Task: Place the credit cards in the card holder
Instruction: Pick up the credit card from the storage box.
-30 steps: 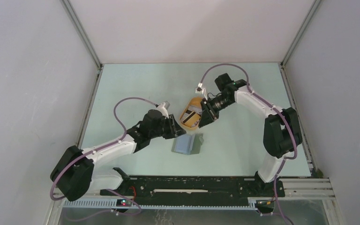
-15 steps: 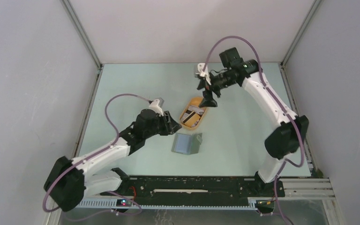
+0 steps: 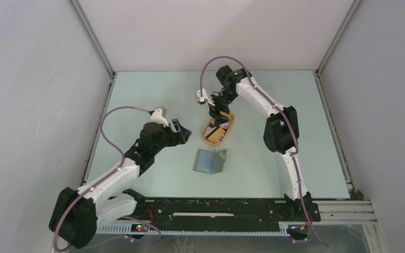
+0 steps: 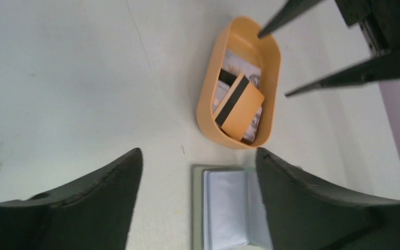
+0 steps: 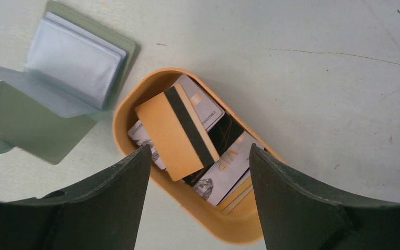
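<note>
Several credit cards [image 5: 224,174] lie stacked in an orange oval tray [image 5: 229,229]: a tan card with a dark stripe [image 5: 174,130] on top, whitish and black ones beneath. The grey-green card holder [image 3: 208,161] lies open on the table just in front of the tray, its clear sleeves [image 5: 73,62] showing. My right gripper [image 3: 217,113] hangs open above the tray's far end, and its fingers frame the cards [image 5: 199,148] without touching them. Left of the tray, my left gripper [image 3: 184,133] is open and holds nothing. Its view looks down on the card holder [image 4: 224,208] and the tray [image 4: 204,104].
White walls and metal frame posts [image 3: 92,42] enclose the pale green table [image 3: 147,95]. The right arm's elbow [image 3: 279,129] stands right of the tray. The right gripper's fingers [image 4: 354,73] cross the top right of the left wrist view.
The left gripper has drawn back to the left from the card holder and opened. The right gripper came down a little, swung back and left, and now hangs over the tray's far end, open.
</note>
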Controlling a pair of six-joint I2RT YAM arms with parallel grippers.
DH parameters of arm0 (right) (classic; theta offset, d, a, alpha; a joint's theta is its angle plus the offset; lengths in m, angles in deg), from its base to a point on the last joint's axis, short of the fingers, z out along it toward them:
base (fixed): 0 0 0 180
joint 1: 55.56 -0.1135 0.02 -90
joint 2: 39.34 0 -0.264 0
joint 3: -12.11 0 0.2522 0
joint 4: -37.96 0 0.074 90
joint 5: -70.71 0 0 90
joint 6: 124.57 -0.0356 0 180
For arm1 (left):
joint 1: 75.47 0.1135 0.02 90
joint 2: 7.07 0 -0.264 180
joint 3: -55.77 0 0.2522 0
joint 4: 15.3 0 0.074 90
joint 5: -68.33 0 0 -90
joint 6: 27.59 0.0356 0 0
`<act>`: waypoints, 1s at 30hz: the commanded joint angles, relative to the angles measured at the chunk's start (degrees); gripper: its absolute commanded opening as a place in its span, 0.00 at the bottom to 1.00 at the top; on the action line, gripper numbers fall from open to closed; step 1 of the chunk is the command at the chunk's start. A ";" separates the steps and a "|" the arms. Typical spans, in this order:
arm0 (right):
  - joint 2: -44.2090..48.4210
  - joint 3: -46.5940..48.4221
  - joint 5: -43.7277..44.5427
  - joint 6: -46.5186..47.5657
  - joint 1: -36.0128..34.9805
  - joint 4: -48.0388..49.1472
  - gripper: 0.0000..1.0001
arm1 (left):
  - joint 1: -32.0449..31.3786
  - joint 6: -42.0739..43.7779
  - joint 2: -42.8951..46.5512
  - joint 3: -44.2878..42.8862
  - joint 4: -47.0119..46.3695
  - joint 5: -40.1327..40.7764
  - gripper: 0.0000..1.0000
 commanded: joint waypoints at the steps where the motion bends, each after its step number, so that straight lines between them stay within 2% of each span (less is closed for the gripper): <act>1: -3.60 6.84 2.37 0.20 -0.73 -0.60 0.76 | 0.99 2.61 -7.59 -0.22 -6.07 -11.37 0.75; 2: -4.69 7.60 2.73 0.15 -0.90 -0.76 0.75 | 1.01 2.98 -10.28 -1.34 -6.18 -13.68 0.71; 4: -6.15 8.15 3.31 0.68 -1.02 -1.12 0.73 | 1.02 3.13 -14.96 -3.62 -6.38 -16.98 0.68; 12: -9.08 7.25 3.75 2.21 -1.23 -4.58 0.67 | 1.09 0.41 -26.04 -8.98 -8.88 -20.95 0.72; 21: -9.82 4.34 4.69 1.27 -1.81 -3.31 0.66 | 1.07 -1.92 -31.91 -11.63 -10.13 -23.12 0.71; 30: -10.39 2.98 9.27 0.43 -3.12 -1.65 0.66 | 1.02 -4.09 -34.93 -12.41 -10.88 -24.23 0.69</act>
